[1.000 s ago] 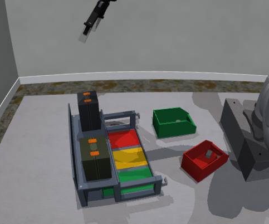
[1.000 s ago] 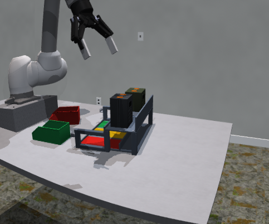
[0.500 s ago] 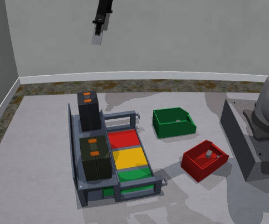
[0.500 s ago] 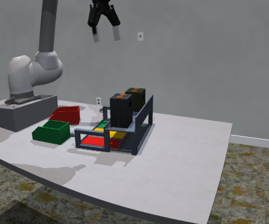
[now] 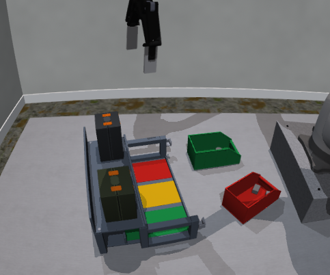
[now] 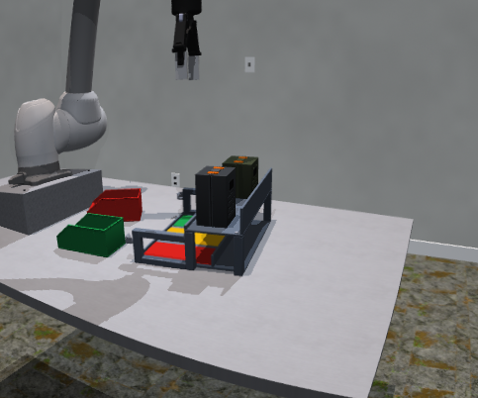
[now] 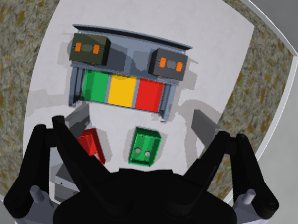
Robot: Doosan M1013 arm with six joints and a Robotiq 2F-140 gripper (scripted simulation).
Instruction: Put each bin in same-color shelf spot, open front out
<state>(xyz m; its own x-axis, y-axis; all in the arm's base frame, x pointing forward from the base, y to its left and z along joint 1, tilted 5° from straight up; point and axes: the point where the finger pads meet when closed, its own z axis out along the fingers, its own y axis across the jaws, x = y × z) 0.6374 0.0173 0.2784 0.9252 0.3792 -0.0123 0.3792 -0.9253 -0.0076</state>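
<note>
My gripper (image 5: 141, 51) (image 6: 187, 69) (image 7: 141, 116) is open and empty, high above the table. A green bin (image 5: 217, 160) (image 6: 94, 239) (image 7: 145, 145) stands on the table between the shelf and the robot base, its low open front toward the base; small round parts lie in it. A red bin (image 5: 244, 206) (image 6: 129, 209) (image 7: 89, 142) stands turned at an angle nearer the base, with grey parts inside. The shelf (image 5: 143, 236) (image 6: 189, 252) (image 7: 130, 55) has red (image 5: 152, 171) (image 6: 166, 250), yellow (image 5: 159, 194) (image 7: 122, 91) and green (image 5: 166, 215) (image 7: 95, 86) marks, with no bin visible on them.
A black box (image 5: 109, 143) (image 6: 213, 198) and an olive box (image 5: 119, 206) (image 6: 250, 180) stand on the shelf's upper board, behind the marks' front part. The shelf has end frames and a tall back panel. The robot's base block (image 5: 289, 178) (image 6: 62, 203) stands beyond the bins.
</note>
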